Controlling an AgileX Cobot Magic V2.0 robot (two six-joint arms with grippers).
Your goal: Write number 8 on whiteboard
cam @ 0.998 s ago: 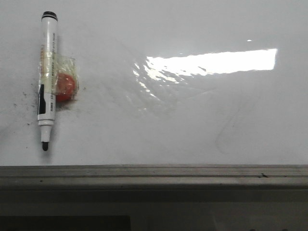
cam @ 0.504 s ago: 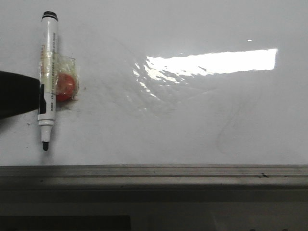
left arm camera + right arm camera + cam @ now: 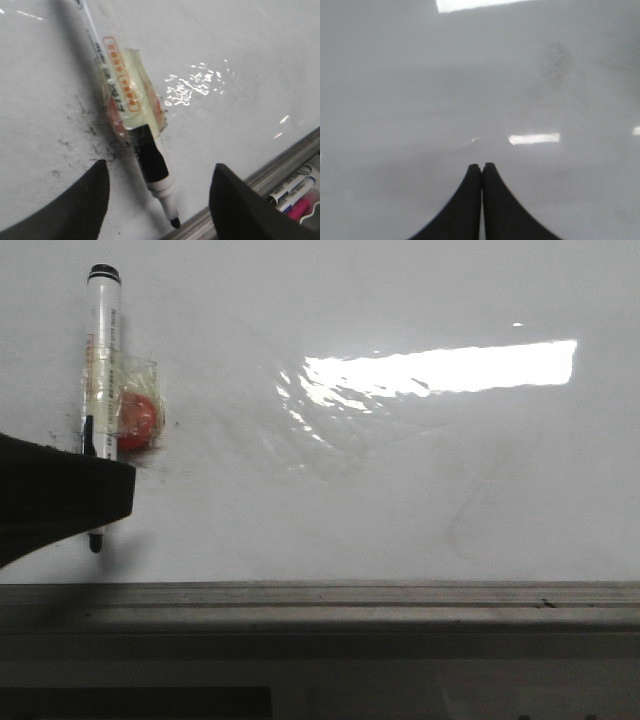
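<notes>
The whiteboard is glossy white with glare; no number 8 shows on it. A white and black marker is stuck upright on it at the left, tip down, held with clear tape. My left gripper reaches in from the left and covers the marker's lower barrel. In the left wrist view the left gripper is open, its fingers on either side of the marker near its tip, not touching it. My right gripper is shut and empty, facing bare board.
A red round magnet sits under the tape beside the marker. Dark smudges lie around it. The grey metal ledge runs along the board's lower edge. Spare markers lie below the ledge.
My left gripper has come in from the left edge and moved right and down, now covering the marker's lower barrel. The marker has not moved.
</notes>
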